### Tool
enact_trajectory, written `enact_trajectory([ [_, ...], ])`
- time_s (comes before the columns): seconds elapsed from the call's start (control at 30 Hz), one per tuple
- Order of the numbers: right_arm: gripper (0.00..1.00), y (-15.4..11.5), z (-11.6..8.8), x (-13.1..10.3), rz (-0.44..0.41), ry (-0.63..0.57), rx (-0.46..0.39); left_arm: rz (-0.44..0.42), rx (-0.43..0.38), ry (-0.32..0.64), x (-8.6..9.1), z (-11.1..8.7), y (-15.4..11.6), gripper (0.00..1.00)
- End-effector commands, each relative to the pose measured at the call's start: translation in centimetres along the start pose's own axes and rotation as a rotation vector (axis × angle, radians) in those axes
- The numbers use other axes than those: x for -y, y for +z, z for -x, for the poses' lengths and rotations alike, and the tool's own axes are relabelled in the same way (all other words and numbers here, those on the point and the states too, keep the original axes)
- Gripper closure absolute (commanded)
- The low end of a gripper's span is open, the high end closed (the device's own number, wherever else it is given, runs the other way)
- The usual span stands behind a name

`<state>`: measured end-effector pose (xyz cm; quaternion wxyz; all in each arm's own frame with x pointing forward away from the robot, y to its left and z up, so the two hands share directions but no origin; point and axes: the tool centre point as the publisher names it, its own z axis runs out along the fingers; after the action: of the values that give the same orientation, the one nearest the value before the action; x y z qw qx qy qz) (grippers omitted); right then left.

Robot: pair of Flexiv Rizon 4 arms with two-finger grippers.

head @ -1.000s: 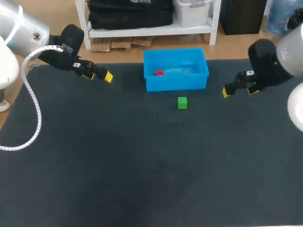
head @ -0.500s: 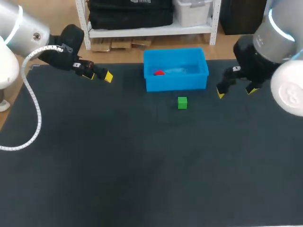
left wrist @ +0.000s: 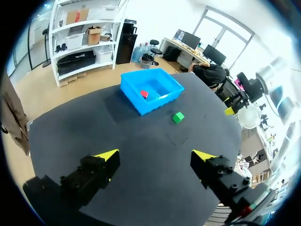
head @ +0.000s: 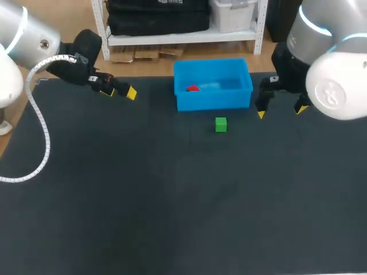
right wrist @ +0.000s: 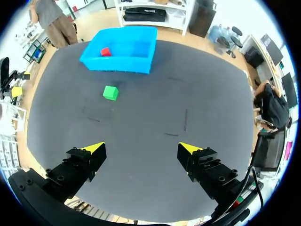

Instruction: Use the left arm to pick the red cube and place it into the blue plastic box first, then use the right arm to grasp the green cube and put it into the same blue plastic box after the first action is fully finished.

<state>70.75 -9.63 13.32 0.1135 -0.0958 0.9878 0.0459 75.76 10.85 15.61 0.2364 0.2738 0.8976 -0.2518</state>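
The red cube lies inside the blue plastic box near its left wall; the left wrist view shows the red cube in the box, and so does the right wrist view, red cube in the box. The green cube sits on the mat just in front of the box, also seen as green cube and green cube. My left gripper hangs open at the far left, empty. My right gripper is open above the mat right of the box, nothing between its fingers.
The dark mat covers the whole table. A white cable trails from my left arm along the left edge.
My right arm has swung leftward toward the box and the green cube, its fingers turning downward. The left arm has stayed put.
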Motion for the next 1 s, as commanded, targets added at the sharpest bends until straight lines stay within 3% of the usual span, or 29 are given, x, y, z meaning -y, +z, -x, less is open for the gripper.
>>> enact_trajectory([
  [0.03, 0.0, 0.3, 0.8, -0.3, -0.017, 0.005, -0.051, -0.004, -0.002, 0.002, -0.2, 0.1, 0.0, 0.0],
  [0.4, 0.0, 1.0, 1.2, -0.2, -0.013, 0.096, -0.14, -0.004, -0.002, 0.002, -0.2, 0.1, 0.0, 0.0],
  [1.0, 0.0, 2.2, 2.0, -1.0, -0.025, 0.111, -0.18, -0.004, -0.002, 0.002, -0.2, 0.1, 0.0, 0.0],
])
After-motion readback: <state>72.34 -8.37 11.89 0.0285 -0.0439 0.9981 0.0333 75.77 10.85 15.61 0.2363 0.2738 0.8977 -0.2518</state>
